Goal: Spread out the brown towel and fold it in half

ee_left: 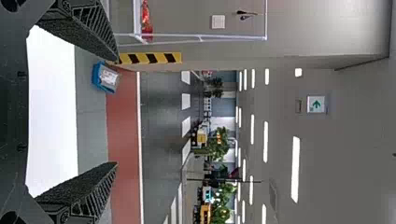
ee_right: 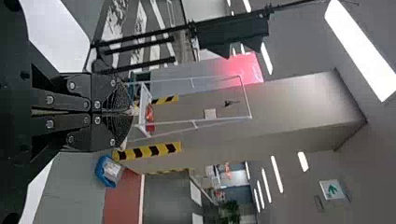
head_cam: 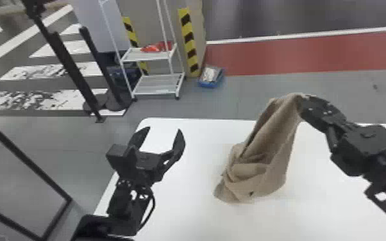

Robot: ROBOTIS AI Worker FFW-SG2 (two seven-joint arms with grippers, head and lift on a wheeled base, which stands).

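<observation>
The right gripper (head_cam: 301,102) pinches one end of the brown towel (head_cam: 263,163), the rest bunched on the white table (head_cam: 186,211); the left gripper's fingers are wide apart, and spreading and folding are left.

This looks like an industrial hall, with road-style white stripes (head_cam: 75,47) at the head view's upper left, hazard tape (head_cam: 188,40) top centre and red flooring (head_cam: 298,54) upper right.
</observation>
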